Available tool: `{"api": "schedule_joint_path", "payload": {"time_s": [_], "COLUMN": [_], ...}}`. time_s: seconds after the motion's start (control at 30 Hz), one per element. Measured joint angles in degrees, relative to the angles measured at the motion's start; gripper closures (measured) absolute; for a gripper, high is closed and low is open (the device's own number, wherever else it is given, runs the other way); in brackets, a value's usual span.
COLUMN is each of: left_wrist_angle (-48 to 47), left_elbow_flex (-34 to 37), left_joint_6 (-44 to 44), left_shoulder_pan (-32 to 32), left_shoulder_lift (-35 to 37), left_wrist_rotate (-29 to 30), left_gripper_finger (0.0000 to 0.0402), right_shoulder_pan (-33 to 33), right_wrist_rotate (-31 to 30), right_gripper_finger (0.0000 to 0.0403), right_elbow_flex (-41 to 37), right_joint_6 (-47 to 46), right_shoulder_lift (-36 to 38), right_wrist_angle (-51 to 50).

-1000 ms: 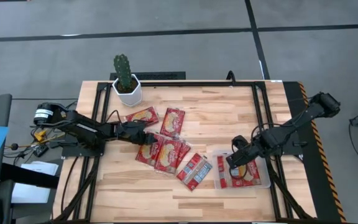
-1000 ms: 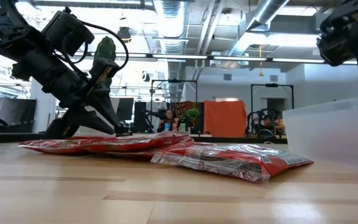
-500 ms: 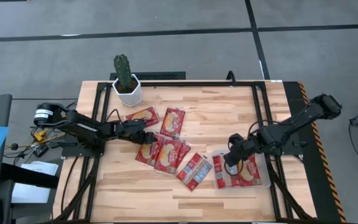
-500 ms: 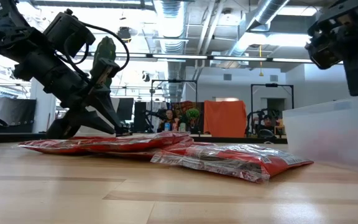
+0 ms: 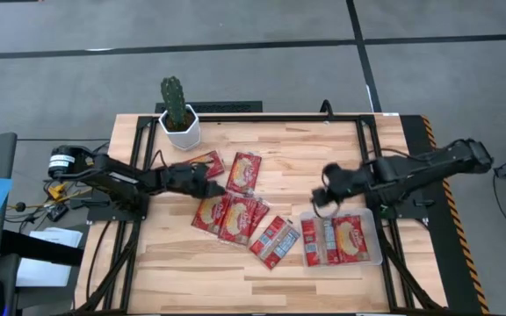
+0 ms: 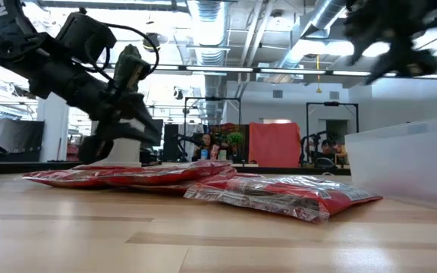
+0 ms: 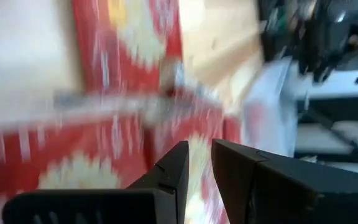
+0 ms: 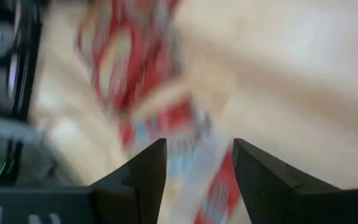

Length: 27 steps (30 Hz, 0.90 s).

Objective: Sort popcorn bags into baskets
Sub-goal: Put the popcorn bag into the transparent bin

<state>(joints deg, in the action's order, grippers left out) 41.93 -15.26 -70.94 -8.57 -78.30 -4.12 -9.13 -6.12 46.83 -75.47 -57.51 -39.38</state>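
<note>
Several red popcorn bags (image 5: 240,219) lie flat in a loose cluster on the table's left half, and they show in the low view as a bag pile (image 6: 279,193). Two more bags (image 5: 351,239) lie side by side in the clear tray (image 5: 379,250). My left gripper (image 5: 211,184) hovers just above the cluster's far side. Its fingers (image 7: 173,168) stand almost together and are empty. My right gripper (image 5: 323,195) is open and empty. It is raised beyond the tray's far left corner.
A white cactus pot (image 5: 179,127) stands at the table's far left corner. Dark rails (image 5: 363,149) run along both sides of the table. A red bag lies between the bag cluster and the tray. The wood along the near edge is bare.
My right gripper has risen out of the tray and moved toward the far edge and a little left. The bags in the tray now lie uncovered. My left gripper has lifted off the bag cluster and tipped more level. The bags on the table have stayed put.
</note>
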Motion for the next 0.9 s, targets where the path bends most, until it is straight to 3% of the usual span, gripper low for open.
{"api": "schedule_joint_path", "payload": {"time_s": [0.1,0.2,0.3,0.4,0.6,0.9], "left_wrist_angle": [-0.7,-4.8,-9.9,-18.4,-24.8,-15.8], "left_elbow_flex": [-0.9,-3.8,-7.7,-11.1,-13.1,-13.6], "left_joint_6": [1.0,4.7,9.4,12.8,15.8,16.2], "left_shoulder_pan": [-2.8,-5.8,-7.3,-8.2,-10.0,-10.4], "left_shoulder_lift": [0.0,-0.9,-2.4,-3.1,-5.9,-14.6], "left_wrist_rotate": [2.4,1.3,0.1,2.7,6.1,5.2], "left_gripper_finger": [0.0345,0.0359,0.0384,0.0398,0.0400,0.0401], "right_shoulder_pan": [6.8,13.1,18.1,21.4,23.2,23.1], "right_wrist_rotate": [-2.2,-1.4,0.9,4.4,5.8,6.2], "right_gripper_finger": [0.0200,0.0194,0.0178,0.0158,0.0144,0.0143], "right_elbow_flex": [0.2,0.2,0.2,0.2,0.2,0.9], "right_joint_6": [6.8,13.0,17.2,18.6,16.9,12.7], "right_shoulder_lift": [-3.0,-7.6,-13.0,-18.6,-29.5,-40.4], "right_wrist_angle": [4.8,10.9,17.4,24.5,38.1,49.3]}}
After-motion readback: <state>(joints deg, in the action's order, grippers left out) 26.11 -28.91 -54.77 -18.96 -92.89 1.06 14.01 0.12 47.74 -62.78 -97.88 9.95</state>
